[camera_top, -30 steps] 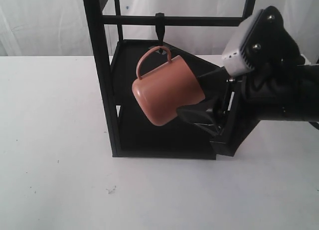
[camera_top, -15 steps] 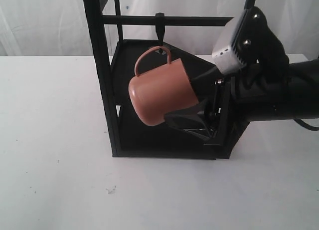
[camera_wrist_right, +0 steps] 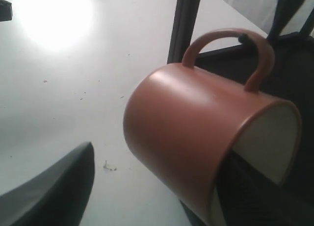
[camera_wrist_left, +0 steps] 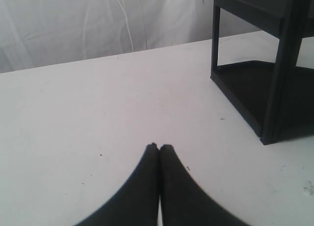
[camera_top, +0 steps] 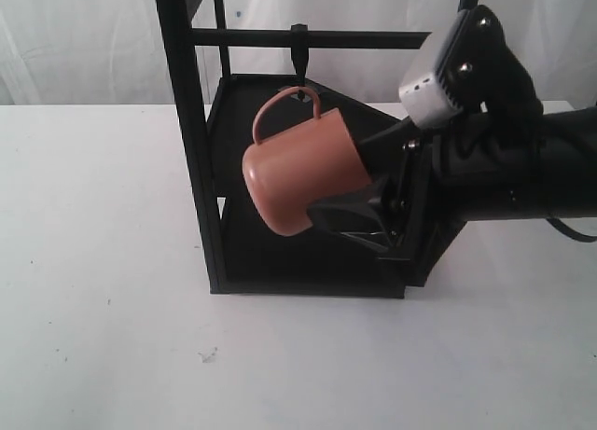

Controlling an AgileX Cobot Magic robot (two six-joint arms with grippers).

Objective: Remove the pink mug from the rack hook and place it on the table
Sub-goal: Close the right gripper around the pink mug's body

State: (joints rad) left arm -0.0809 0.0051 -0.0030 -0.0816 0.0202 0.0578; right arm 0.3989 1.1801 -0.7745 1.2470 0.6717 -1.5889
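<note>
The pink mug (camera_top: pixel 303 173) hangs tilted inside the black rack, its mouth turned to the right and its loop handle just under the rack hook (camera_top: pixel 298 55). In the right wrist view the mug (camera_wrist_right: pixel 196 133) fills the middle, and a dark tip shows at the top of its handle. My right gripper (camera_top: pixel 343 183) is open around the mug's lower wall. One finger sits inside the cream mouth, and the other finger (camera_wrist_right: pixel 54 187) stays below the mug with a gap. My left gripper (camera_wrist_left: pixel 159 146) is shut and empty over the table (camera_wrist_left: pixel 88 103).
The tall black rack (camera_top: pixel 187 131) stands on the white table (camera_top: pixel 103 225), with a crossbar (camera_top: pixel 373 39) and a black base shelf (camera_top: pixel 280 262) under the mug. Its corner post (camera_wrist_left: pixel 282 74) is ahead and to the right of the left gripper. A white curtain hangs behind.
The right gripper pushed left into the rack and carried the mug left. It has since barely moved. The mug's handle stays under the hook.
</note>
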